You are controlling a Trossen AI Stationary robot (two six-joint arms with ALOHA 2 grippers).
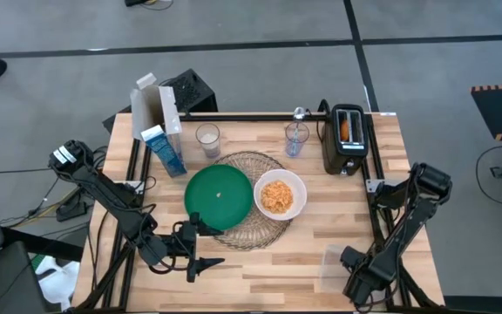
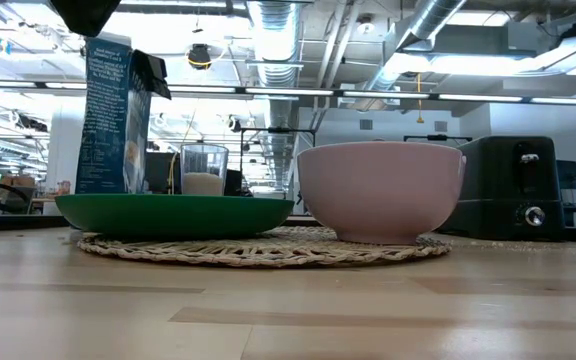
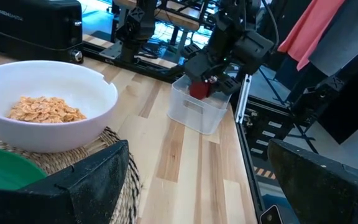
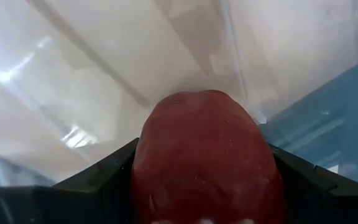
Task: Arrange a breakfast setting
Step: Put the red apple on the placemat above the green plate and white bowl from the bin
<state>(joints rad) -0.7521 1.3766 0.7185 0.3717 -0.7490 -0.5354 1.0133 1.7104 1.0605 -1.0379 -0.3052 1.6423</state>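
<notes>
A round woven mat point(image 1: 255, 234) lies mid-table. On it rest a green plate point(image 1: 218, 196) and a white bowl point(image 1: 280, 194) of cereal flakes. Behind them stand a blue-white carton point(image 1: 166, 150), a glass of milk point(image 1: 207, 138) and a glass with a spoon point(image 1: 296, 139). An orange-brown bagel point(image 1: 345, 129) sticks out of the black toaster point(image 1: 347, 139). My right gripper point(image 1: 349, 260) reaches into a clear plastic tub point(image 3: 197, 112) at the front right and is shut on a red apple point(image 4: 207, 155). My left gripper point(image 1: 200, 247) is open and empty, in front of the plate. My right gripper pinches the red apple's two opposite sides point(image 4: 143, 163) between its two fingers, slanting down into the tub from the table's right. The apple point(image 3: 199, 90) sits inside the tub's walls. Whether it rests on the tub's floor, I cannot tell.
An open grey cereal box point(image 1: 155, 106) stands at the far left behind the carton. Black frame rails point(image 1: 377, 187) run along the table's left, right and far edges. Bare wood point(image 1: 277, 270) lies between the mat and the near edge.
</notes>
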